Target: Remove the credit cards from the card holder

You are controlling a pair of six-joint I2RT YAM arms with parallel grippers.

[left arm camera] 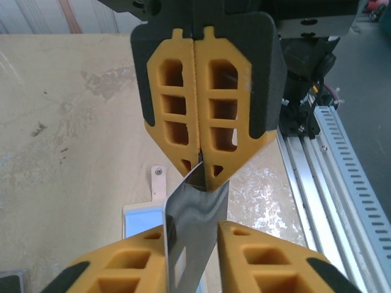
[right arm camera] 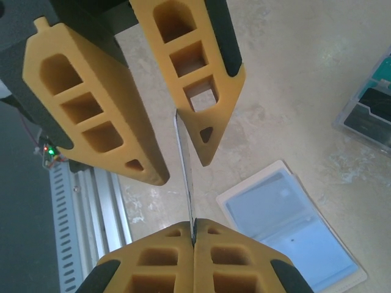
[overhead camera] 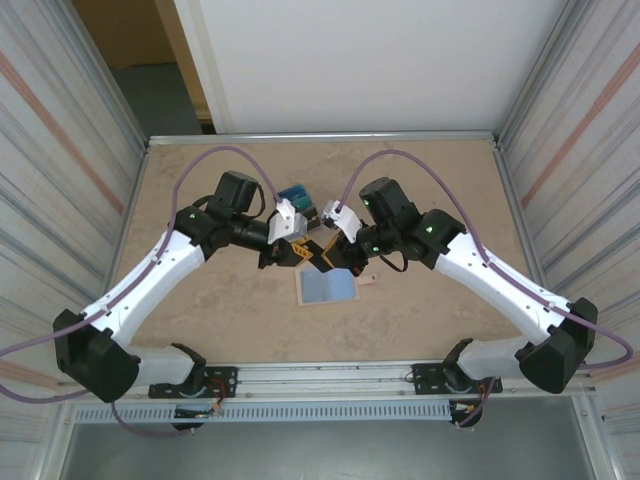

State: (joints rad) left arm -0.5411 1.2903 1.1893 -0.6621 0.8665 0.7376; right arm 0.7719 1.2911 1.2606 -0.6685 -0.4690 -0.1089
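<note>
A credit card (left arm camera: 192, 207) hangs upright above the table, grey and glossy in the left wrist view, edge-on (right arm camera: 185, 159) in the right wrist view. My right gripper (right arm camera: 193, 227) is shut on one end of it. My left gripper (left arm camera: 192, 235) is open, its fingers on either side of the card's other end. The two grippers meet tip to tip over the table's middle, left gripper (overhead camera: 300, 250) and right gripper (overhead camera: 325, 255). Just below them the beige card holder (overhead camera: 328, 288) lies open and flat, pale blue inside (right arm camera: 287, 226), snap tab (left arm camera: 157, 180) pointing right.
A small pile of blue, teal and dark cards (overhead camera: 296, 195) sits behind the grippers, seen in a clear box (right arm camera: 372, 107). The slotted metal rail (left arm camera: 324, 171) runs along the near table edge. Corrugated walls (overhead camera: 60, 170) close in both sides.
</note>
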